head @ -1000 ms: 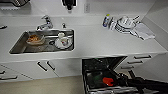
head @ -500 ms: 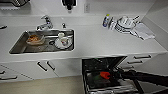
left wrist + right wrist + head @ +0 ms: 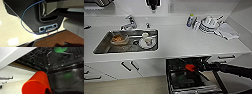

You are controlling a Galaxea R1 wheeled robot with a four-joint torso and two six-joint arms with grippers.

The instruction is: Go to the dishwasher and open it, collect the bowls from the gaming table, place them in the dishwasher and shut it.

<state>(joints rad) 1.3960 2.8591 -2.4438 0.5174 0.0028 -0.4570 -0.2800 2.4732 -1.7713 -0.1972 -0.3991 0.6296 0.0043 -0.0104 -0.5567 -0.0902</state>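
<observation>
One orange bowl (image 3: 36, 84) in right fingers (image 3: 48, 90) over open dishwasher (image 3: 191, 80).

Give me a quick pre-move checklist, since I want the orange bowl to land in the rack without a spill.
1. Dishwasher open: ok.
2. Orange bowl at the right gripper, over the open dishwasher: ok.
3. Grip firm on the bowl: cannot tell, fingers not visible.
4. Green bowl already in the rack: ok.
5. Free rack slot under the orange bowl: cannot tell.
</observation>
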